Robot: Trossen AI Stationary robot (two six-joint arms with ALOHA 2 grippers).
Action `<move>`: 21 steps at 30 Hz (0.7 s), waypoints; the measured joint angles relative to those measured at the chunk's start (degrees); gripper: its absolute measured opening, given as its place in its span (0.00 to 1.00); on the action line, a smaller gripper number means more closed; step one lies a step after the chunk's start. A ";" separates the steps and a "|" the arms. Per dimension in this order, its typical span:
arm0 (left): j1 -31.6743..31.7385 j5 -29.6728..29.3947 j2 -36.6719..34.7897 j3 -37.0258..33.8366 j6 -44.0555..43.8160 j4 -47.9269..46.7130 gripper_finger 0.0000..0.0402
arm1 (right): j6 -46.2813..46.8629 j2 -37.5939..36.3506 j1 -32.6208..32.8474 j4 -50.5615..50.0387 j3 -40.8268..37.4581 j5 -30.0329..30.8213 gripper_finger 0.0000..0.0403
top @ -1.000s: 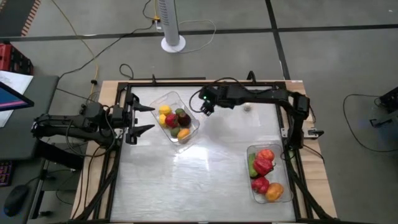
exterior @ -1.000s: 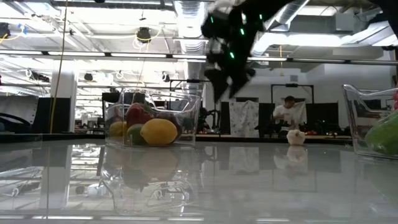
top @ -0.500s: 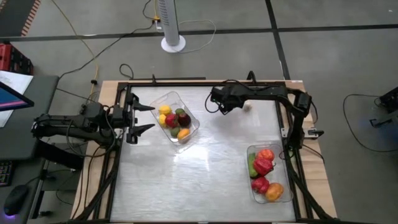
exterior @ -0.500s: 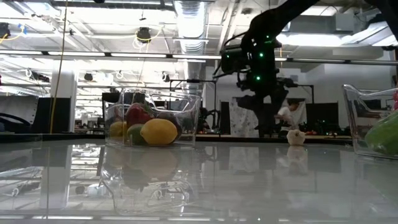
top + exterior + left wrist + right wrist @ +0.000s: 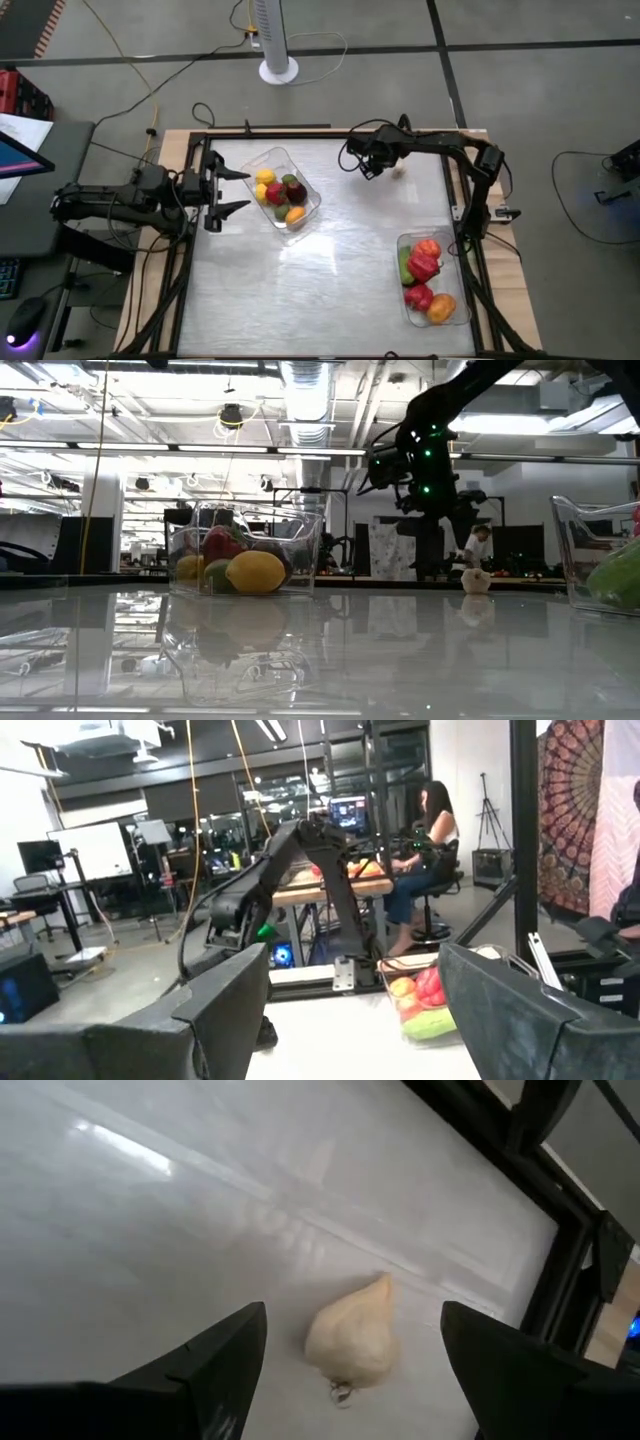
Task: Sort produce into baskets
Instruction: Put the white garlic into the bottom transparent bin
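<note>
A whitish garlic bulb [image 5: 398, 172] lies on its side on the table near the far edge; it also shows in the low view [image 5: 476, 580] and the right wrist view [image 5: 352, 1338]. My right gripper [image 5: 370, 167] hangs just left of it, above the table, open and empty. Its fingers [image 5: 225, 1350] stand wide apart, with the bulb ahead of them. The left basket [image 5: 300, 212] holds yellow, red, dark and orange pieces. The right basket [image 5: 404, 305] holds red peppers, a green piece and orange pieces. My left gripper [image 5: 232, 190] waits open at the table's left edge.
The table's black frame rail [image 5: 560, 1250] runs close behind the garlic bulb. The left basket [image 5: 245, 555], with an orange-yellow fruit at its near wall, stands left of my right arm. A bare stretch of table [image 5: 330, 270] lies between the two baskets. A person sits in the room beyond [image 5: 425, 840].
My right gripper has gone from beside the left basket toward the table's right edge, along the far edge, and has come down near the garlic bulb. The garlic bulb and both baskets have stayed where they were.
</note>
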 joint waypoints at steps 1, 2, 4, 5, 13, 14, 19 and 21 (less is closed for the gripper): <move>0.00 0.00 0.01 0.00 -0.12 -0.24 0.69 | -0.25 0.00 -0.31 0.33 -0.46 -0.17 0.81; 0.00 0.00 0.01 0.00 -0.29 -0.49 0.69 | -0.52 -0.11 -0.44 0.52 -1.22 -0.33 0.81; 0.00 0.00 -0.01 0.00 -0.60 -0.86 0.69 | -0.98 -0.60 -1.17 1.35 -3.67 -1.30 0.81; 0.00 0.00 0.00 0.00 -0.71 -0.93 0.69 | -1.00 -0.89 -1.52 2.07 -5.15 -2.09 0.81; 0.00 0.00 -0.01 0.00 -2.08 -0.96 0.69 | -1.17 -6.44 -4.09 15.40 -18.06 -5.29 0.81; 0.00 0.00 -0.01 0.00 -2.11 -0.98 0.69 | -1.16 -7.13 -4.31 16.44 -19.18 -5.29 0.81; 0.00 -0.79 -0.01 0.00 -2.13 -0.96 0.69 | -1.00 -9.37 -4.75 18.97 -22.94 -4.49 0.80; 0.00 -0.83 0.01 0.00 -2.13 -0.98 0.69 | -1.01 -9.90 -4.73 19.73 -23.54 -3.81 0.78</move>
